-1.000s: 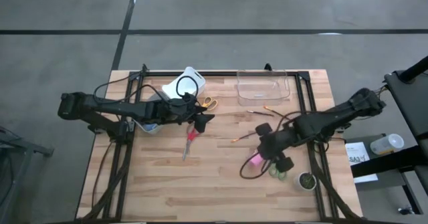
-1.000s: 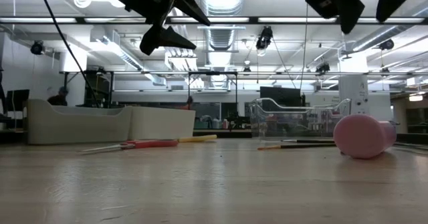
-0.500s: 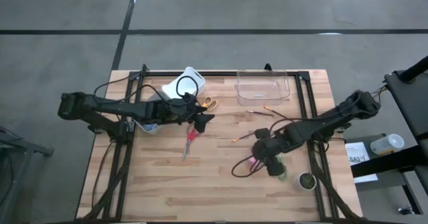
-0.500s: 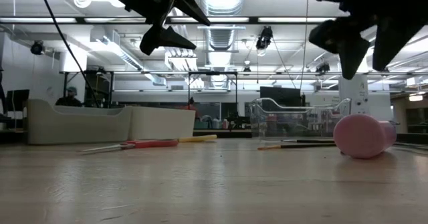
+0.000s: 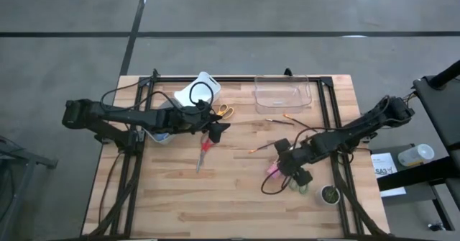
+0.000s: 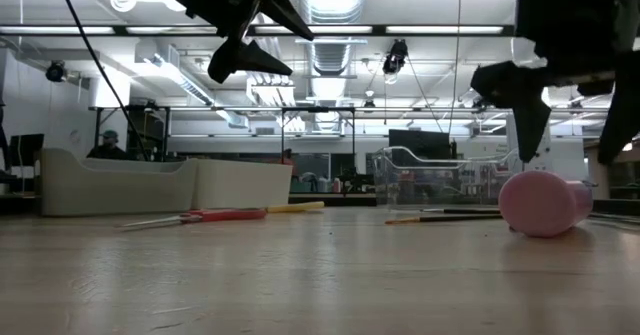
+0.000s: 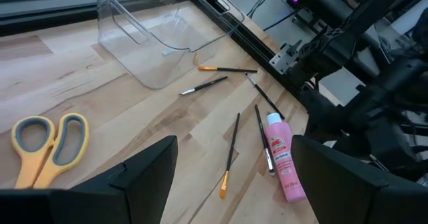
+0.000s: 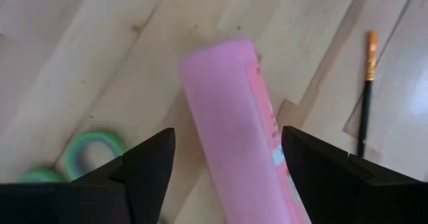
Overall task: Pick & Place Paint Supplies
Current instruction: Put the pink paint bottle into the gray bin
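The pink bottle lies on its side on the wood table, right of the middle, its round end toward the low view. My right gripper hangs open just above it, pointing steeply down, one finger on either side and clear of it. Thin brown paintbrushes lie scattered beyond the bottle. My left gripper waits open in the air over the table's left half.
A clear plastic tray stands at the far edge, a white container to its left. Yellow scissors and red scissors lie near my left gripper. Green scissors lie beside the bottle. A small round white pot with a green plant stands near the right edge.
My right gripper has come down toward the pink bottle, and its fingers have spread wider. The bottle has not moved.
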